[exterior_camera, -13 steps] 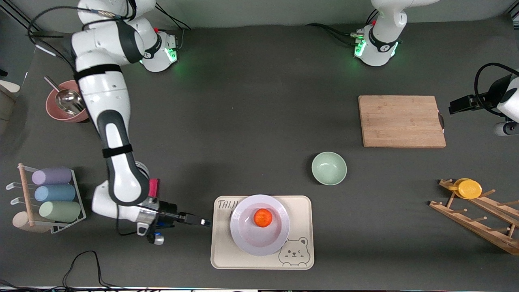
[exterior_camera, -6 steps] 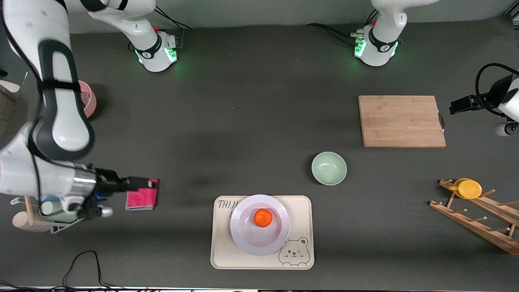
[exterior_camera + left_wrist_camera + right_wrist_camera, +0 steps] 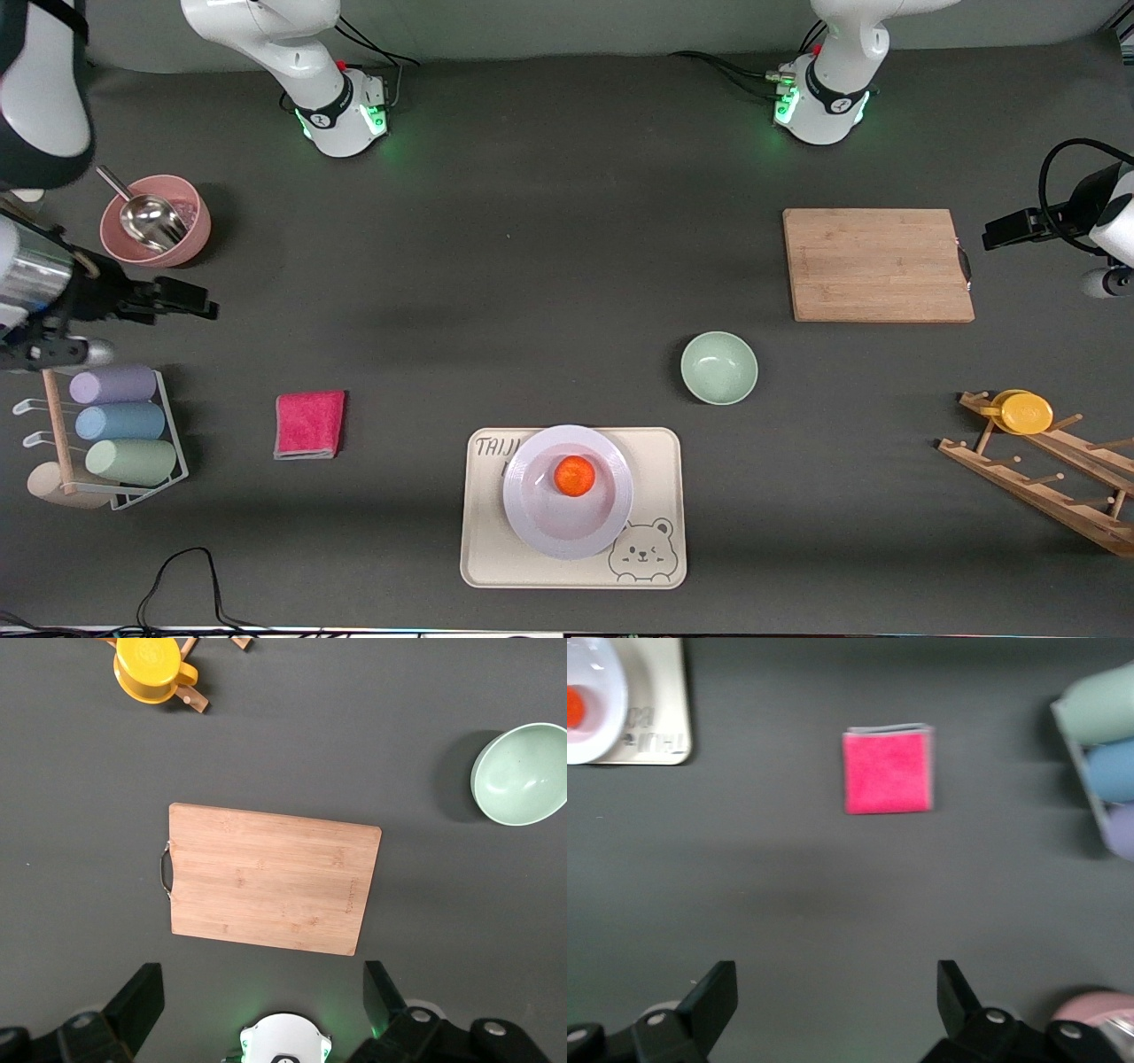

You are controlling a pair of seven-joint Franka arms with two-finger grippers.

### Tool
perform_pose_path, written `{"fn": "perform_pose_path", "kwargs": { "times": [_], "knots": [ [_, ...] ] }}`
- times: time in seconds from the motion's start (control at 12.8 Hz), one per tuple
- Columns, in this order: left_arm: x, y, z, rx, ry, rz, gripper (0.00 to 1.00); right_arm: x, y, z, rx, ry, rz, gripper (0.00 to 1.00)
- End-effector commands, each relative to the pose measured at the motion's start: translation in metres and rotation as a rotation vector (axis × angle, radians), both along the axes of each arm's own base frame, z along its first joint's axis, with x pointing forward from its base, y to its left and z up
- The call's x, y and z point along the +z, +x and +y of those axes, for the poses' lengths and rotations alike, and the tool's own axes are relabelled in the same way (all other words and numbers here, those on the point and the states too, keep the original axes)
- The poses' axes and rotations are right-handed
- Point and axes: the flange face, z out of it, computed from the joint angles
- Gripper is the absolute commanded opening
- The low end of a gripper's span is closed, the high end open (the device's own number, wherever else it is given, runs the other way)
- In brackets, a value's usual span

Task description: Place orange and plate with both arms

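The small orange (image 3: 574, 476) lies in the middle of the white plate (image 3: 540, 525). The plate rests on a beige bear-printed tray (image 3: 496, 567) near the table's front edge. My right gripper (image 3: 197, 304) hangs open and empty over the table at the right arm's end, between a pink bowl and a cup rack. In its wrist view the right gripper (image 3: 837, 997) has only dark table between its fingers, with the plate (image 3: 598, 722) and orange (image 3: 571, 704) at the picture's edge. My left gripper (image 3: 992, 235) waits open beside the cutting board; the left gripper (image 3: 261, 992) holds nothing.
A folded pink cloth (image 3: 308, 424) lies between the cup rack (image 3: 115, 425) and the tray. A pink bowl (image 3: 182, 232) holds a metal scoop. A mint bowl (image 3: 718, 367), a wooden cutting board (image 3: 877, 264) and a wooden rack bearing a yellow cup (image 3: 1025, 412) occupy the left arm's end.
The right arm has drawn away from beside the tray toward its own end of the table, uncovering the pink cloth and pink bowl. The left arm, plate and orange stay put.
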Motion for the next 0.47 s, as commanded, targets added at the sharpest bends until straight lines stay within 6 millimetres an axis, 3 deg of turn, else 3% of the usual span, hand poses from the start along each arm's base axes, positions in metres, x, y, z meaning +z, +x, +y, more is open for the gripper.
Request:
{"fn": "perform_pose_path", "kwargs": {
  "times": [0.0, 0.16, 0.39],
  "knots": [
    [0.006, 0.001, 0.0, 0.013, 0.002, 0.007, 1.0, 0.022, -0.011, -0.011, -0.024, -0.063, -0.002, 1.0],
    [0.007, 0.001, 0.0, 0.013, 0.002, 0.005, 1.0, 0.032, -0.013, -0.012, -0.024, -0.08, 0.0, 1.0],
    [0.012, 0.001, 0.001, 0.016, 0.005, -0.005, 1.0, 0.032, -0.014, -0.011, -0.019, -0.083, 0.003, 1.0]
  ]
}}
